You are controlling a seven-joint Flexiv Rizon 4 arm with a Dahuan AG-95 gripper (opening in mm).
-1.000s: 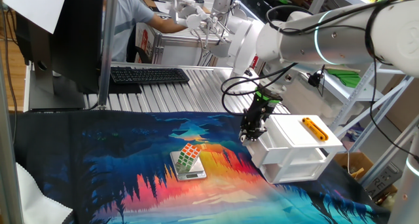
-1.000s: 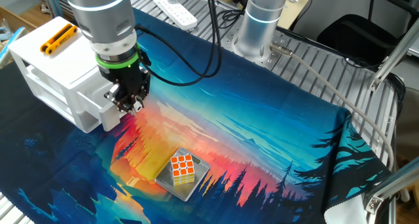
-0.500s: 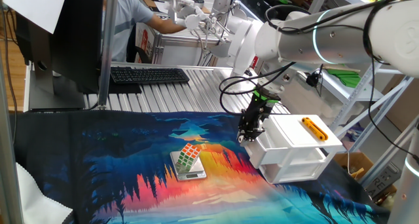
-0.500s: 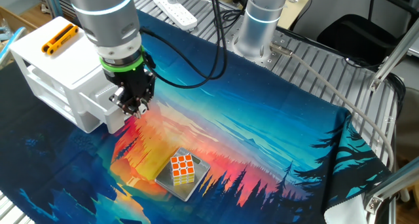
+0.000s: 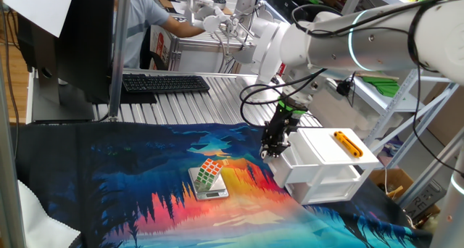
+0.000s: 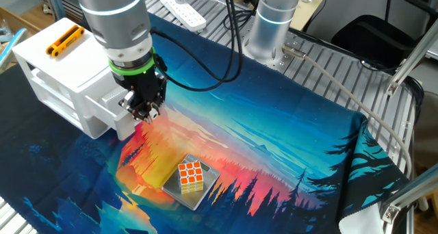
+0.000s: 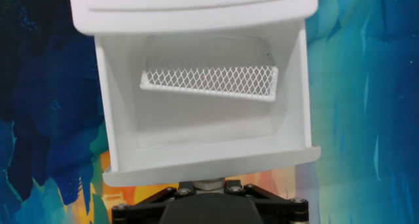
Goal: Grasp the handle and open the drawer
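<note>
While the gripper (image 6: pixel 145 113) is clamping its handle, the smooth white plastic drawer (image 7: pixel 206 109) is sitting open just ahead, showing a mesh strip (image 7: pixel 208 81).

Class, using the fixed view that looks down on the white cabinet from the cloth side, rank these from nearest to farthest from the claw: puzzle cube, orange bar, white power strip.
1. Puzzle cube, below and right of the claw.
2. Orange bar, on the cabinet top, upper left.
3. White power strip, at the top edge.
</note>
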